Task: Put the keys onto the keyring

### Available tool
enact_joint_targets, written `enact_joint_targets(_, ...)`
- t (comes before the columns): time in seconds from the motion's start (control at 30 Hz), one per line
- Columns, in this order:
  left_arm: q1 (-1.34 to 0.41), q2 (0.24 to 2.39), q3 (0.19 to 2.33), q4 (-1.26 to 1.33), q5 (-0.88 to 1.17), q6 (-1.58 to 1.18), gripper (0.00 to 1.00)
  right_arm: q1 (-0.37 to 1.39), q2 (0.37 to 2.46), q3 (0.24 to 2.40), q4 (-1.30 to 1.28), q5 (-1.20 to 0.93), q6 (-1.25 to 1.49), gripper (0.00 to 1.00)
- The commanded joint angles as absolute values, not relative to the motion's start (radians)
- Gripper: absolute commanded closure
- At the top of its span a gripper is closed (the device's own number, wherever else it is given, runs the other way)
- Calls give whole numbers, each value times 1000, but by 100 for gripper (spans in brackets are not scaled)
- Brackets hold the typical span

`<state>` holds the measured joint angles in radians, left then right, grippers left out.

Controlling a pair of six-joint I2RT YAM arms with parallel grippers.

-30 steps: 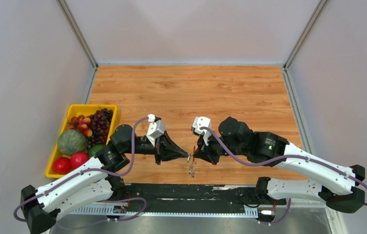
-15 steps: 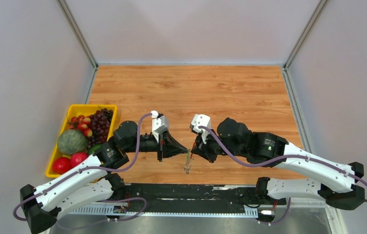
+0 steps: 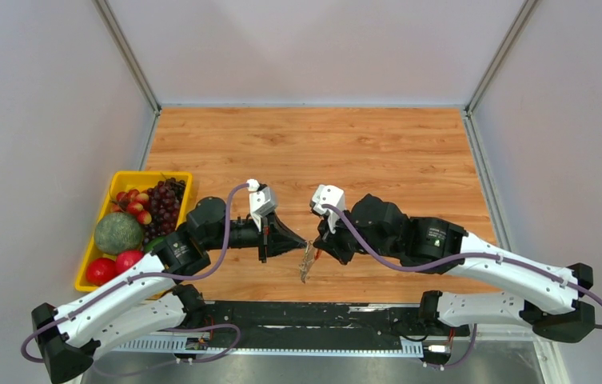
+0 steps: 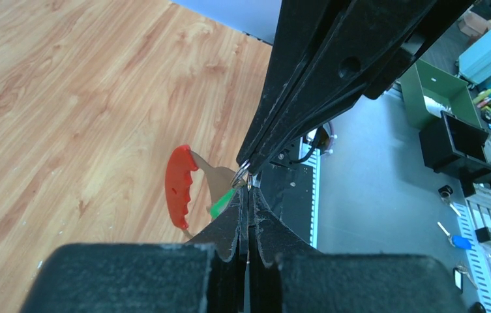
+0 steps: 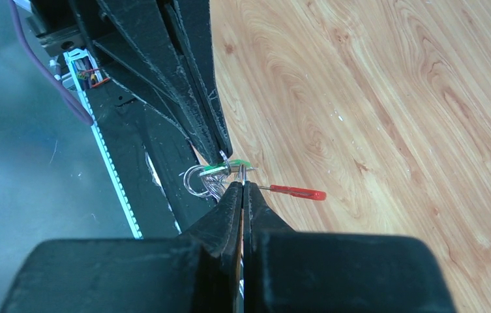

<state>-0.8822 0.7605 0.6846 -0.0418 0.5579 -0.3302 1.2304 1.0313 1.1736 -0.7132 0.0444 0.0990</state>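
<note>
Keys [image 4: 223, 203], in fact one tiny silvery metal piece with a bright green head, show in the left wrist view right at the tip of the left gripper [image 4: 248, 194]. Its two black fingers are pressed together on a thin sliver of metal, seemingly the key's blade, and the green head lies against one finger. The right gripper [image 4: 247, 167] reaches in from above, its fingers also squeezed together, with its tip at a small wire ring. The keyring [image 4: 181, 186], a red curved loop joined to a dull grey fan of metal, hangs just to the left of both tips, over the light wooden table [image 4: 66, 98].

In the right wrist view the right gripper [image 5: 242, 187] is clamped closed, and the keyring [image 5: 298, 192], its red loop seen edge-on, sticks out to the right from that tip. The keys [image 5: 221, 167] sit at the tip of the left gripper [image 5: 225, 154], touching the keyring's wire loops.

From the top external camera the left gripper [image 3: 303, 243] and right gripper [image 3: 318, 247] meet tip to tip above the table's near half. The keyring [image 3: 306, 264] dangles just below where they meet, and the keys are too small to make out. A yellow plastic tray [image 3: 149, 174] of fruit [image 3: 118, 232] stands at the table's left side, well apart.
</note>
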Motion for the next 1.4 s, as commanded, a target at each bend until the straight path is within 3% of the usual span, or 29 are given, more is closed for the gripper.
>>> enact_joint_targets(0.0, -886, 758, 742, -35, 552, -318, 100, 1238, 1042, 1227, -663, 77, 121, 100)
enact_joint_targets(1.37, -886, 777, 801, -109, 521, -268, 100, 1240, 1081, 1269, -713, 102, 143, 100)
